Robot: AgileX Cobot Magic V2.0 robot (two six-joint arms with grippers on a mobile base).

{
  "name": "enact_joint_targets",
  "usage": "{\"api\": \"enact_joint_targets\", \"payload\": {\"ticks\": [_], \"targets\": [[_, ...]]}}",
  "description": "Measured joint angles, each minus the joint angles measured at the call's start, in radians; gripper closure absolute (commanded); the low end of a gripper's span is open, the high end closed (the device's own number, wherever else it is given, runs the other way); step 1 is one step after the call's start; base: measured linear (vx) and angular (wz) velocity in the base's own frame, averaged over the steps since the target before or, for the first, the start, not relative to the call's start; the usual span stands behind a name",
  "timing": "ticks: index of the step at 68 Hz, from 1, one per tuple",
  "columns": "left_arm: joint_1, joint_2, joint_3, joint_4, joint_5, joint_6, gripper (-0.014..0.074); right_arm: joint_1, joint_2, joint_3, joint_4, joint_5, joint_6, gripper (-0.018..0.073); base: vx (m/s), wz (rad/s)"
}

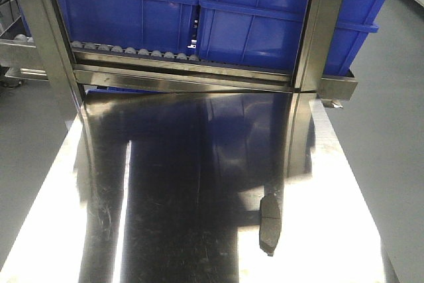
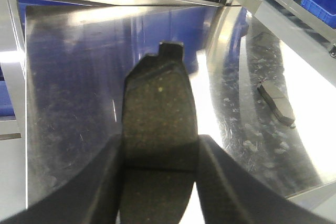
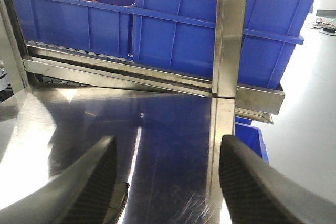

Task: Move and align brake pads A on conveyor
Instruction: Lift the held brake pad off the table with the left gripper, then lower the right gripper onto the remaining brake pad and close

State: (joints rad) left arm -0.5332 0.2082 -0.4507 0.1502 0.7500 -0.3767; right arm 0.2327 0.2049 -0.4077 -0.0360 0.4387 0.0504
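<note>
The left hand point(image 2: 160, 148) is clamped on one brake pad point(image 2: 160, 103), held above the shiny desk point(image 2: 68, 103), likely for carrying, while the right hand point(image 3: 168, 148) hangs apart and empty and a second pad point(image 1: 270, 223) lies flat on the desk.

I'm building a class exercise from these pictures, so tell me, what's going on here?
The left gripper is shut on a brake pad, holding it over a shiny steel table. A second pad lies flat on that table, toward its right side. The right gripper is open and empty, facing blue bins on a rack behind the table. A roller conveyor is in view.
</note>
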Motion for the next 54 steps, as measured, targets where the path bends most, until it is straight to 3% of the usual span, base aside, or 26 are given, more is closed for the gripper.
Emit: {"api": "enact_joint_targets", "payload": {"ticks": [20, 37, 54], "targets": [[0.0, 0.0, 0.0, 0.0, 0.0, 0.001, 0.0603, 0.0, 0.044, -0.001, 0.099, -0.027, 0.045, 0.0148, 0.0, 0.0], [0.0, 0.0, 0.0, 0.0, 0.0, 0.002, 0.0603, 0.0, 0.343, -0.015, 0.141, 0.059, 0.042, 0.0148, 0.0, 0.0], [0.0, 0.0, 0.0, 0.0, 0.0, 0.003, 0.0603, 0.0, 0.679, -0.167, 0.14, 0.187, 0.034, 0.0148, 0.0, 0.0]]}}
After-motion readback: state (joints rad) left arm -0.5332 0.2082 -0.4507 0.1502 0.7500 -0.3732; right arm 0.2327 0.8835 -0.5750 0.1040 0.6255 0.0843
